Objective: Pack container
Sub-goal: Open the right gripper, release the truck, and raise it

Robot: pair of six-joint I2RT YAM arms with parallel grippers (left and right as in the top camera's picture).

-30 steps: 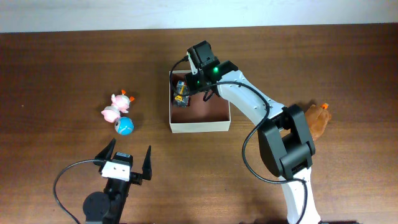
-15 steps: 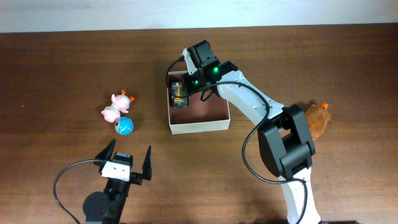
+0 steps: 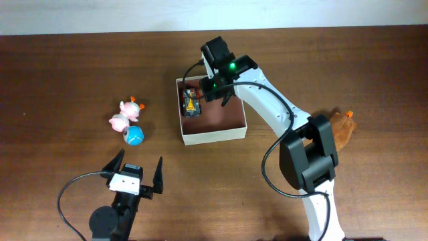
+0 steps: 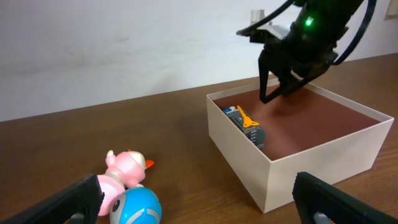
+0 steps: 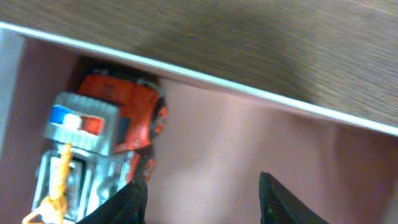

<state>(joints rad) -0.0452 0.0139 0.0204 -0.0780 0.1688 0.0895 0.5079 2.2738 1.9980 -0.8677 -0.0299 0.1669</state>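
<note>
Toy truck [image 3: 192, 103] crowds container [image 3: 214, 137] left wall; rest of floor open (right end effector [image 4: 277, 89] above)

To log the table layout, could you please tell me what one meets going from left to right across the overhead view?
In order: pink toys → box → brown toy. Left out: the blue ball, which overlaps the pink toys, and the truck, which lies inside the box.

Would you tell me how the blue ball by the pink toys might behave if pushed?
The blue ball looks round and glossy, so it would probably roll off at a push. The pink toys close beside it may stop it that way. Its smooth curve might slip from jaws.
</note>
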